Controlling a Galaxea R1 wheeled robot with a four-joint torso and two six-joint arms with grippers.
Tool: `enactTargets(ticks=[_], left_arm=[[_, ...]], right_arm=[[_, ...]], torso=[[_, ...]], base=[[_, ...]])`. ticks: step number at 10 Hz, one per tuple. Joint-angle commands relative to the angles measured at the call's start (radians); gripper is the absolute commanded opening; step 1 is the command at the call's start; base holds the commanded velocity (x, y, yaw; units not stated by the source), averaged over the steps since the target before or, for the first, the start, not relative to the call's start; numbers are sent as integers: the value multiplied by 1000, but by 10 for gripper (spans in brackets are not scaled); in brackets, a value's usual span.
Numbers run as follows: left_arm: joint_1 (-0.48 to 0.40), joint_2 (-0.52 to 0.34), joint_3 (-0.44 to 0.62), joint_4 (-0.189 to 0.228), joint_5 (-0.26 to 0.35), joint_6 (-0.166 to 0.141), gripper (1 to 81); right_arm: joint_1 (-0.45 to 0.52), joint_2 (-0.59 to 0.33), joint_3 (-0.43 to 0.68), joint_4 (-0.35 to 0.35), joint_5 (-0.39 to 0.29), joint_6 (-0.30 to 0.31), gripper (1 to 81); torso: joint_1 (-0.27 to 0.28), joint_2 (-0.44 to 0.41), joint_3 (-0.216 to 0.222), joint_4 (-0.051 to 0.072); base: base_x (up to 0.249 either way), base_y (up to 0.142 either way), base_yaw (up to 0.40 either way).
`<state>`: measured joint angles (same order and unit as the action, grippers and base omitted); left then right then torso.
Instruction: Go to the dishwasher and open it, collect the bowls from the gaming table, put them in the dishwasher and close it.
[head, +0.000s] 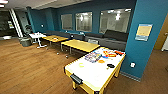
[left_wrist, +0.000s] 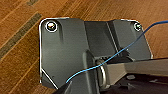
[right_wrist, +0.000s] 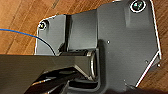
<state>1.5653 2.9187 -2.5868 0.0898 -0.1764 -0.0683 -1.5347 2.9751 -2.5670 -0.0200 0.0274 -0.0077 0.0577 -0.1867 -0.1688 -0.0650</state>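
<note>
You are looking across a lounge with a wood plank floor (head: 30, 65), and the gaming table (head: 92, 72) is the closest thing to you, its glossy white top ringed by a yellow rim. Take it as your landmark.

On the gaming table, nearest you, a pale yellow-green bowl (head: 81, 65) sits toward the side facing the open floor. A black bowl (head: 110, 66) sits near the opposite long edge, the one facing the teal pillar (head: 147, 37). An orange bowl (head: 101, 61) lies just past these 2, between them and the flat colourful game boxes (head: 93, 57). More bright game pieces (head: 111, 53) crowd the far end of the gaming table.

Beyond the gaming table's far end stands a plain yellow-wood table (head: 79, 45), then a second wood table (head: 55, 38) farther on, and past that a small white table (head: 37, 35). A dark sofa (head: 110, 38) runs along the blue wall behind the gaming table, under interior windows (head: 83, 21). A poster (head: 143, 32) hangs on the pillar.

Both wrist views look down at the plank floor past the robot's own dark plate, each crossed by a thin blue cable (left_wrist: 120, 52). You cannot tell from these whether either hand's fingers are spread or pressed together.
</note>
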Motion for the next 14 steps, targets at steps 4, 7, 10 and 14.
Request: enactTargets(ticks=[4, 7, 10, 14], left_arm=[[-31, -7, 4, -4, 51, 1, 811], [-31, -7, 4, -4, 49, -1, 811], [-31, -7, 4, -4, 49, 1, 811], [-32, -5, 4, -4, 49, 1, 811]], right_arm=[[41, 0, 9, -11, -55, -5, 811], [43, 0, 9, -11, -54, -5, 811], [41, 0, 9, -11, -54, -5, 811], [41, 0, 9, -9, -55, -5, 811]], torso=[[0, 0, 0, 0], [0, 0, 0, 0], [0, 0, 0, 0], [0, 0, 0, 0]], base=[[146, 82, 0], [138, 96, 0], [139, 97, 0], [138, 97, 0]])
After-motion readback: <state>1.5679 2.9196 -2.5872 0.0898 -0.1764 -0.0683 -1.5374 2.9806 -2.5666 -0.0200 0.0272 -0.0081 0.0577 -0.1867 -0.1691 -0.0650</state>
